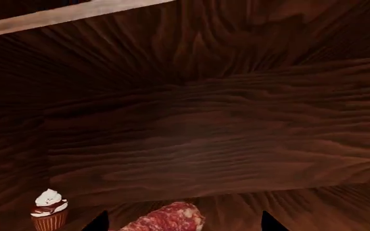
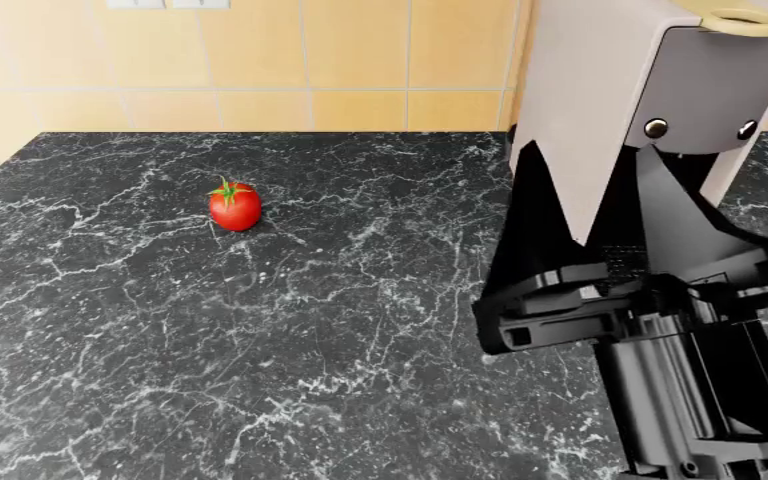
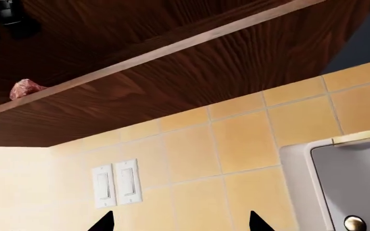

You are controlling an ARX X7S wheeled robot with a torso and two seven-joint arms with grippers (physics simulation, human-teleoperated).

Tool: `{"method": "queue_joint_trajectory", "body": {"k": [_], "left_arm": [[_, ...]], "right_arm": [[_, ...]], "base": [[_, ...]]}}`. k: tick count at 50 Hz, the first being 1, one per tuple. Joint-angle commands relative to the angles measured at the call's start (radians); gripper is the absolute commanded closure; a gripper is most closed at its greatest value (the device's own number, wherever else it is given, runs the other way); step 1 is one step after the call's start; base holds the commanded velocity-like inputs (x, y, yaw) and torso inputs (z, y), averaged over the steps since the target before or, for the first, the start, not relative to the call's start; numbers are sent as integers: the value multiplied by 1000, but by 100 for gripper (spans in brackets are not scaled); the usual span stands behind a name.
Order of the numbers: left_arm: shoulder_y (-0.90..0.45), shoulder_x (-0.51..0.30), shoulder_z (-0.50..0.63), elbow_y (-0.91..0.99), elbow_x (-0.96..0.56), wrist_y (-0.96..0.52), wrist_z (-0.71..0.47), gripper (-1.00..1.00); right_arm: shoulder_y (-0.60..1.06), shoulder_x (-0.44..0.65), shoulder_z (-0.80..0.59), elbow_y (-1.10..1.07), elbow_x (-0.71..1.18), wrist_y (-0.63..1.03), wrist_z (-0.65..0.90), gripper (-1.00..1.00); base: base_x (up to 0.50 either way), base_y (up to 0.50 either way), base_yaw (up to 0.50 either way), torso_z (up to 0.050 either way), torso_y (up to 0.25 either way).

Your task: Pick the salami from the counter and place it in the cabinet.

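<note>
In the left wrist view the salami (image 1: pixel 169 217), dark red with pale specks, lies on the dark wooden floor of the cabinet (image 1: pixel 198 139). My left gripper (image 1: pixel 183 222) is open. Its two black fingertips (image 1: pixel 98 222) stand wide apart on either side of the salami, with a gap showing on one side. In the right wrist view one end of the salami (image 3: pixel 25 89) peeks over the cabinet's shelf edge (image 3: pixel 172 45). My right gripper (image 3: pixel 179 222) is open and empty, facing the yellow tiled wall. The black-grey marble counter (image 2: pixel 224 330) shows in the head view, with no salami on it.
A cupcake (image 1: pixel 50 210) stands inside the cabinet beside the salami. A small red tomato (image 2: pixel 233 204) sits on the counter at the back left. A grey-white appliance (image 2: pixel 651 90) stands at the back right, behind my black right arm (image 2: pixel 651 330). Wall switches (image 3: pixel 115 184) are on the tiles.
</note>
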Motion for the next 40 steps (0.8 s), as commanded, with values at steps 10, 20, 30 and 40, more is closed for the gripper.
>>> {"method": "queue_joint_trajectory", "body": {"k": [10,20,30,40], "left_arm": [[-31,34,-92,302,-6,-35,168,-100],[14,-20,-81,778,18,-339,247,-100],[144,6,-118,1304,40,-660,256,-100],[125,80,-69,1385,490,-691,641,-100]], "right_arm": [[189,199,-412,-43,-56,-202,247,-100],[216,202,-483,-34,-84,-216,271,-100],[207,221,-480,-12,-102,-248,275,-100],[212,221,-481,-1,-112,-256,276,-100]], "base": [[0,0,0,0,0],[0,0,0,0,0],[0,0,0,0,0],[0,0,0,0,0]]}}
